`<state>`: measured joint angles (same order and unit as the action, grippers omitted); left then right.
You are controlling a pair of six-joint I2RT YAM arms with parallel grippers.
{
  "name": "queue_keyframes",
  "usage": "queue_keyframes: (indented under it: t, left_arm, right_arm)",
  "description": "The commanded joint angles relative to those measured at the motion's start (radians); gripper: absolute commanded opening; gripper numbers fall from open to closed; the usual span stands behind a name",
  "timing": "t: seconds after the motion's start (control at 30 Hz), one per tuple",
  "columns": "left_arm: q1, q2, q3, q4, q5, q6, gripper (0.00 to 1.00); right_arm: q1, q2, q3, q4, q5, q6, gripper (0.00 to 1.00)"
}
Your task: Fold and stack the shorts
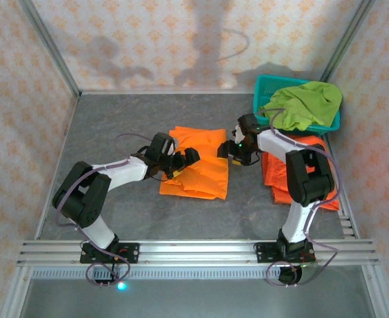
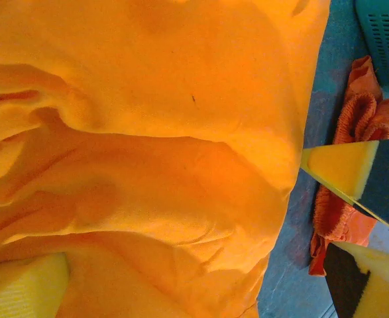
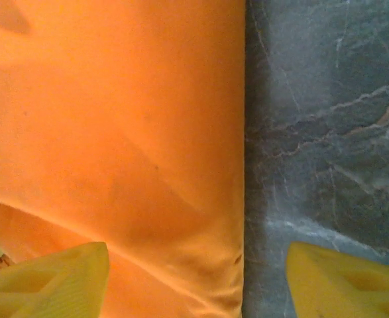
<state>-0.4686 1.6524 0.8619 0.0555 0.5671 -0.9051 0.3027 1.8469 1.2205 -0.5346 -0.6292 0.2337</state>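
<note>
2 hands over 1 orange shorts point(image 1: 204, 179), spread flat in the middle of the desk point(image 1: 128, 126), a bit wrinkled. Left hand point(image 1: 189, 158) sits over its left-middle with fingers point(image 2: 22, 288) wide apart, nothing clamped. Right hand point(image 1: 226, 154) is at the right edge with fingers point(image 3: 48, 278) apart, 1 over cloth and 1 over bare desk, gripping nothing.

Stack point(image 1: 272, 173) of orange shorts lies right, partly under the right arm point(image 1: 307, 179). Green shorts point(image 1: 307, 103) are heaped in the basket point(image 1: 266, 85), far right.

Handling, judged: light, soft, limp cloth. It will sag when lifted and drag rather than slide. Best hold is probably a pinch at an edge or corner, catching all layers, not mid-panel. The right edge looks straight and clean, a good target.

Room: bare desk left, far and near of the shorts. Tight gap on the right toward the stack. Walls point(image 1: 22, 79) left, right and far; rail point(image 1: 194, 250) near.
</note>
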Motion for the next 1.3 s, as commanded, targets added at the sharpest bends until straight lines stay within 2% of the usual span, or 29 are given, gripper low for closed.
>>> queue_keyframes:
  t: [0.0,0.27,0.37,0.43,0.53,0.57,0.6,0.87,1.1,1.27]
  left_arm:
    - [0.005,0.010,-0.015,-0.054,-0.042,0.032,1.00]
    - [0.005,-0.003,-0.009,-0.044,-0.048,0.032,1.00]
    - [0.005,-0.022,0.009,-0.061,-0.063,0.044,1.00]
    - [0.006,-0.042,0.031,-0.097,-0.078,0.068,1.00]
    - [0.007,-0.098,0.058,-0.148,-0.114,0.109,1.00]
    - [0.005,-0.123,0.071,-0.172,-0.132,0.129,1.00]
    - [0.005,-0.148,0.081,-0.194,-0.147,0.155,1.00]
    - [0.007,-0.272,0.143,-0.322,-0.217,0.289,1.00]
    - [0.007,-0.249,0.151,-0.286,-0.192,0.274,1.00]
    - [0.005,-0.217,0.168,-0.264,-0.169,0.259,1.00]
  right_arm:
    - [0.011,0.036,0.032,0.019,-0.005,-0.007,0.66]
    - [0.050,0.071,0.031,0.038,-0.004,0.008,0.43]
    - [0.069,0.092,0.042,0.016,0.034,0.002,0.29]
    - [0.082,0.098,0.052,-0.009,0.086,-0.010,0.19]
    - [0.097,0.077,0.064,-0.048,0.185,-0.031,0.09]
    - [0.102,0.064,0.073,-0.076,0.240,-0.043,0.02]
    - [0.107,0.050,0.084,-0.110,0.296,-0.053,0.00]
    - [0.118,-0.095,0.173,-0.403,0.641,-0.152,0.00]
    - [0.119,-0.127,0.311,-0.675,0.961,-0.217,0.00]
    - [0.119,-0.115,0.381,-0.784,1.145,-0.224,0.00]
